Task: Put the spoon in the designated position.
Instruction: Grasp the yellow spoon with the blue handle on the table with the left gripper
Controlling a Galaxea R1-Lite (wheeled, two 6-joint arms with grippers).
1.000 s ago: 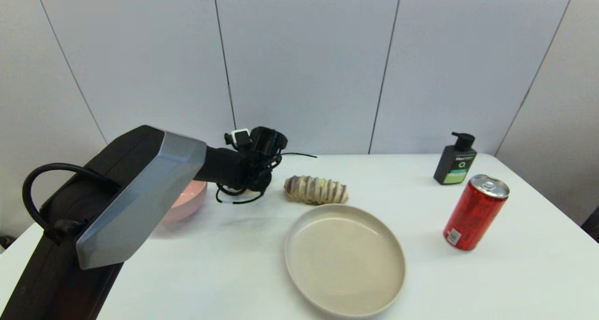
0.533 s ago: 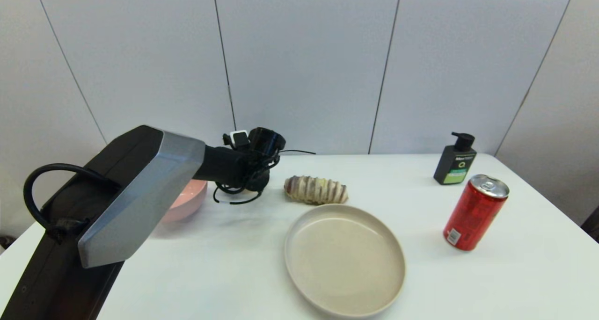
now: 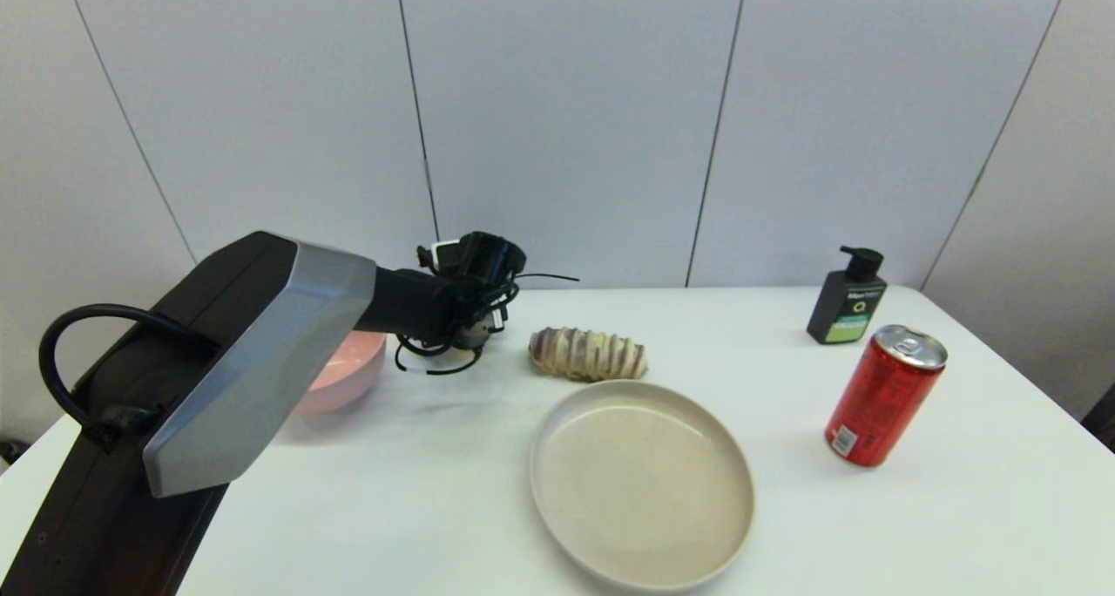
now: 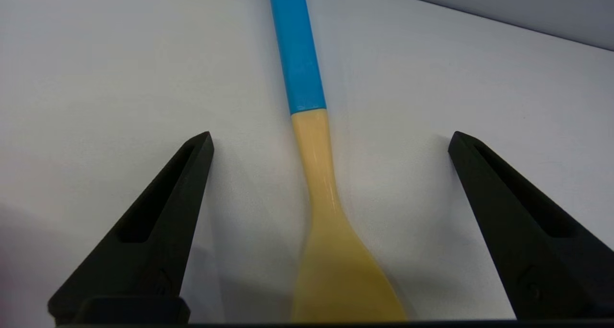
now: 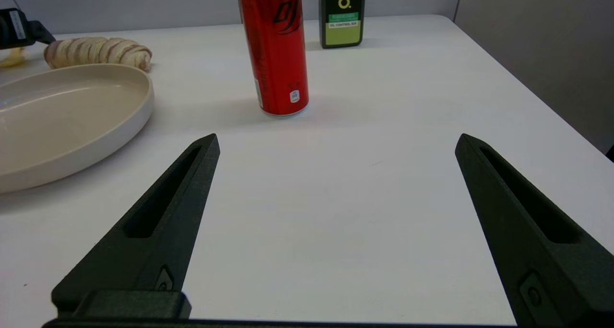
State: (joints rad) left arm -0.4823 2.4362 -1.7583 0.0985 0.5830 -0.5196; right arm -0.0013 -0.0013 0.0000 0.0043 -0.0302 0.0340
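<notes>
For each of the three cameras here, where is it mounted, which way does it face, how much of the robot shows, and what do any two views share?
Head view: on the robot's head, facing forward and down at the table; the left arm reaches toward the far left, by the pink bowl.
Left wrist view: behind the left gripper, looking down on the spoon between open jaws.
Right wrist view: behind the right gripper, jaws open, low over bare tabletop, facing the can.
Shared: head and right wrist views both show the can, plate, bread and bottle.
</notes>
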